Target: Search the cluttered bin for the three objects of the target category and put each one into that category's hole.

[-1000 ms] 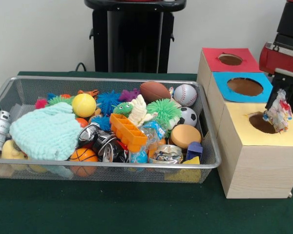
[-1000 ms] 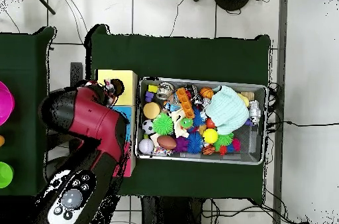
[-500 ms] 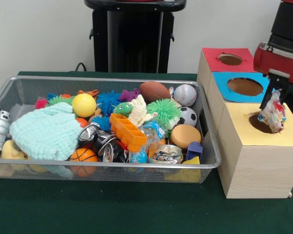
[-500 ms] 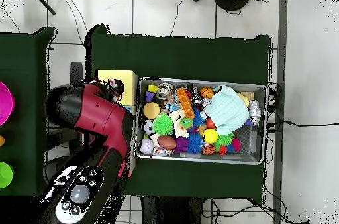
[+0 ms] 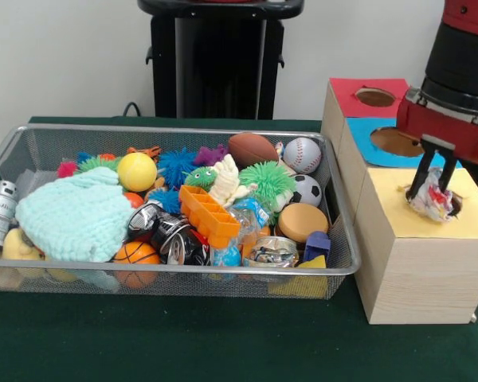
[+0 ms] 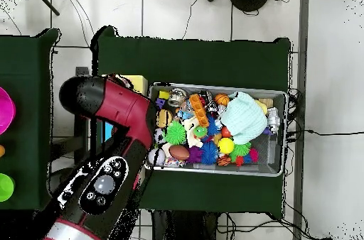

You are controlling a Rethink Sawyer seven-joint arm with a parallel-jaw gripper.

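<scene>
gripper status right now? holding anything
Gripper: shut on the polka-dot cloth, at the yellow hole.

Looked over everything for writing and got nothing legible. Some print on the crushed dark metal cans in the silver wire mesh basket, but way too small and crumpled to make out. No labels or numbers on the pale wooden boxes either.

front faces robot, overhead straight down
</scene>
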